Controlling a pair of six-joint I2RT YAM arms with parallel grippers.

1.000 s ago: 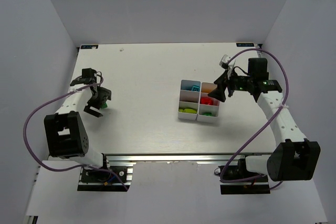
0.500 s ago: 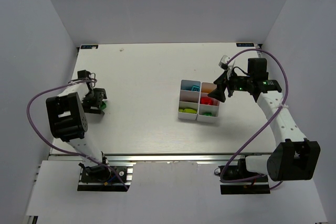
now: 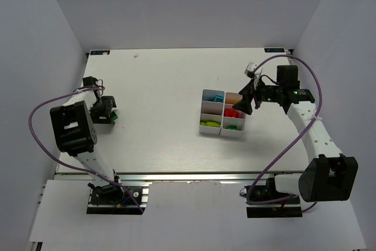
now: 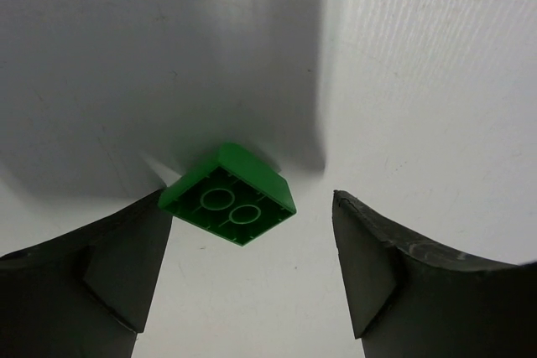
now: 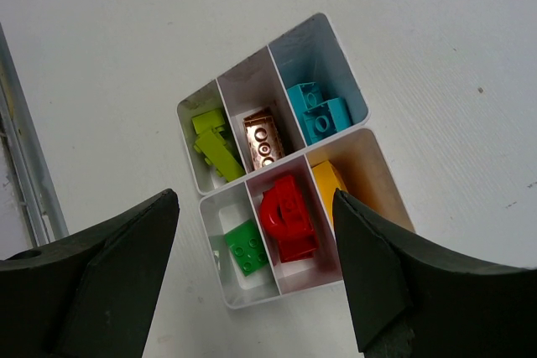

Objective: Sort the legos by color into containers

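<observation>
A green lego [image 4: 228, 194] lies upside down on the white table between my left gripper's [image 4: 250, 211] open fingers, close to the left finger [image 4: 126, 249]. In the top view that gripper [image 3: 104, 114] is at the far left, with the green lego [image 3: 116, 117] at its right side. My right gripper [image 5: 254, 199] is open and empty, hovering over the white containers [image 5: 215, 217]. Their bins hold lime green legos [image 5: 214, 142], a copper-orange lego [image 5: 264, 138], cyan legos [image 5: 319, 111], a green lego [image 5: 247, 249], a red lego [image 5: 287, 215] and a yellow lego [image 5: 329, 180].
The containers [image 3: 234, 134] stand right of the table's middle, with the right gripper [image 3: 242, 105] at their right side. The metal rail [image 3: 188, 176] runs along the near edge. Grey walls close in the left, back and right sides.
The left arm has swung its elbow up and left, and its gripper has shifted slightly left around the green lego. The right arm has not moved.
</observation>
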